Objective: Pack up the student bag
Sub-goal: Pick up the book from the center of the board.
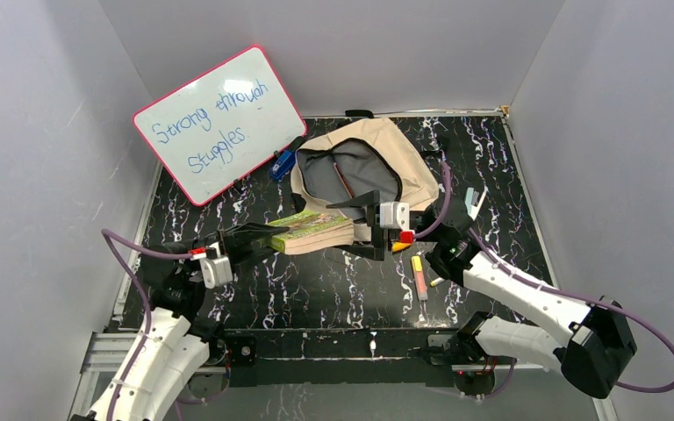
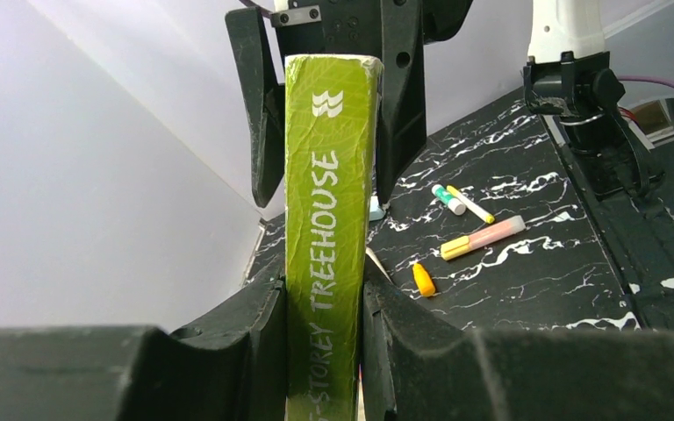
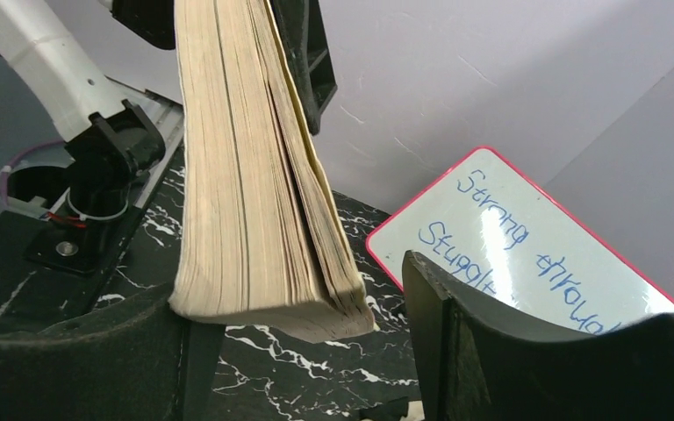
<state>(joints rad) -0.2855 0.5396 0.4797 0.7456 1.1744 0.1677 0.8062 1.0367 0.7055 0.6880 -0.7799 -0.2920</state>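
The beige student bag lies at the back of the table, unzipped, its grey lining showing. In front of it a green-spined paperback book hangs above the table between both arms. My left gripper is shut on the spine end of the book. At the far end of the book my right gripper stands open, one finger on each side. In the right wrist view the page edge of the book rests by the left finger, and a gap separates it from the right finger.
A pink-framed whiteboard leans against the back-left wall. On the table right of the book lie a yellow-and-pink highlighter, an orange cap and two markers. A blue object sits beside the bag.
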